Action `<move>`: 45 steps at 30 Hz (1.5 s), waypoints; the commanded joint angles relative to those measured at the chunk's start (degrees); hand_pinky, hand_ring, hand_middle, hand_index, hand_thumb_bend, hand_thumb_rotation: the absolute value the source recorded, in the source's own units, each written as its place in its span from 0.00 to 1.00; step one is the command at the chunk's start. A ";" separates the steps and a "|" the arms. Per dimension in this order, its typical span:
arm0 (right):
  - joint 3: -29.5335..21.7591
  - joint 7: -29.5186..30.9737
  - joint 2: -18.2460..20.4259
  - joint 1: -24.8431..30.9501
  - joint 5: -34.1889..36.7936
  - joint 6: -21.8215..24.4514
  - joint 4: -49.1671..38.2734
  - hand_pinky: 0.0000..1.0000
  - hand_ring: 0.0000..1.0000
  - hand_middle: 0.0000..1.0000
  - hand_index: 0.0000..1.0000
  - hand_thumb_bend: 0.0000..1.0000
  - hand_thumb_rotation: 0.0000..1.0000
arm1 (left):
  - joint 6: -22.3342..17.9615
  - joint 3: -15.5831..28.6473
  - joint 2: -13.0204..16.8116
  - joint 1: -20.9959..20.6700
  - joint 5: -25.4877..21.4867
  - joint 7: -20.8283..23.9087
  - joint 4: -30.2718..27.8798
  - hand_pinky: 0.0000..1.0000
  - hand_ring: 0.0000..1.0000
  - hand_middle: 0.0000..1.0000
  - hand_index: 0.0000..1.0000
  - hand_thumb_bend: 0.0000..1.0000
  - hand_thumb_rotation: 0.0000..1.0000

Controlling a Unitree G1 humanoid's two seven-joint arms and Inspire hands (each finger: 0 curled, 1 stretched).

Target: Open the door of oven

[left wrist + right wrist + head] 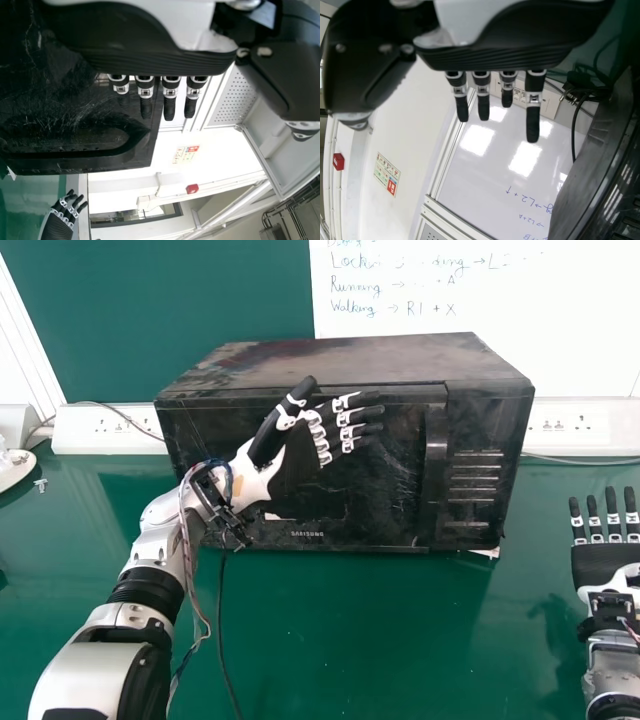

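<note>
From where I stand, the left end of the far side carries a white socket panel [80,430] with a thin cable running across it. To its right, the robot's left arm extends from the near left toward the oven [360,355], which stands closed at the far middle of the green table [330,640]. The left hand [262,472] is positioned in front of the left and middle part of the door [350,502]; its fingers are straight, slightly spread and directed right, the thumb is set apart from them, and nothing is pinched. Contact between hand and door cannot be confirmed. The upright handle [436,455] is located at the door's right side, just beyond the fingertips and apart from them. Slotted vents [476,478] follow on the oven's right front. Behind the oven, a whiteboard [570,330] with handwriting extends to the right, above a second socket panel [570,440]. At the right end, nearer than the oven and well apart from it, the right hand [602,562] points toward the far side, fingers straight with gaps between them, holding nothing.
</note>
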 commanded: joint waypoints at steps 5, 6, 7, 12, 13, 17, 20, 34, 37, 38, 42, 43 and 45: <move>-0.34 -0.04 0.33 -0.14 0.27 -0.23 -0.33 0.96 0.99 1.00 0.98 1.00 0.89 | 0.96 -2.13 -0.68 -0.10 2.00 2.81 -0.24 0.58 0.82 0.92 0.91 0.91 0.99; -0.30 -0.21 0.28 -0.14 0.17 -0.34 -0.24 0.95 0.99 1.00 0.98 1.00 0.90 | 1.09 -2.33 -0.78 -0.18 2.23 3.05 -0.12 0.57 0.82 0.92 0.91 0.91 1.00; -0.24 -0.33 0.26 -0.13 0.06 -0.51 -0.18 0.93 0.98 1.00 0.98 1.00 0.90 | 1.53 -2.44 -0.91 -0.25 2.34 3.44 0.04 0.57 0.81 0.91 0.91 0.90 1.00; 0.00 -0.54 0.16 -0.08 -0.24 -0.71 -0.17 0.94 0.97 0.99 0.97 1.00 0.90 | 3.54 -2.95 -1.58 -0.49 3.52 6.39 1.73 0.54 0.79 0.89 0.89 0.89 0.94; 0.02 -0.52 0.18 -0.07 -0.25 -0.78 -0.21 0.96 0.98 1.00 0.98 1.00 0.91 | 3.59 -3.13 -1.78 -0.49 3.88 7.22 2.04 0.53 0.77 0.88 0.88 0.90 0.93; -0.10 -0.26 0.21 -0.09 -0.05 -0.76 -0.19 0.94 0.98 1.00 0.98 1.00 0.90 | 3.47 -3.56 -2.39 -0.71 4.67 9.23 2.86 0.52 0.76 0.86 0.87 0.92 0.92; -0.15 -0.69 0.31 -0.18 0.02 -0.74 -0.23 0.91 0.96 0.99 0.97 1.00 0.88 | 3.84 -3.42 -2.85 -0.86 4.67 10.93 3.33 0.50 0.74 0.85 0.86 0.92 0.91; -0.30 -0.22 0.37 -0.15 0.26 -0.69 -0.21 0.92 0.96 0.99 0.97 1.00 0.89 | 4.82 -3.63 -4.09 -2.37 5.88 14.51 7.99 0.50 0.72 0.83 0.82 0.90 0.90; -0.29 -0.59 0.40 -0.16 0.18 -0.85 -0.19 0.91 0.95 0.99 0.96 1.00 0.90 | 4.82 -3.73 -4.38 -2.62 6.27 14.76 8.46 0.50 0.72 0.84 0.82 0.90 0.91; -0.28 -0.60 0.42 -0.15 0.17 -0.88 -0.22 0.89 0.95 0.98 0.96 1.00 0.90 | 4.79 -3.73 -4.47 -2.72 6.37 14.75 8.61 0.50 0.73 0.84 0.82 0.90 0.91; -0.36 -0.67 0.49 -0.17 0.28 -0.75 -0.28 0.92 0.96 0.98 0.95 1.00 0.89 | 4.84 -3.58 -5.10 -3.16 6.71 14.94 8.88 0.50 0.73 0.84 0.83 0.92 0.90; -0.35 -0.73 0.53 -0.18 0.27 -0.80 -0.32 0.91 0.96 0.98 0.95 1.00 0.89 | 4.97 -3.54 -5.29 -3.28 6.73 15.01 8.95 0.50 0.74 0.85 0.83 0.92 0.90; -0.32 -0.59 0.55 -0.17 0.27 -0.77 -0.38 0.91 0.96 0.98 0.96 1.00 0.89 | 5.22 -3.48 -5.60 -3.50 6.72 14.98 9.13 0.50 0.74 0.85 0.84 0.92 0.89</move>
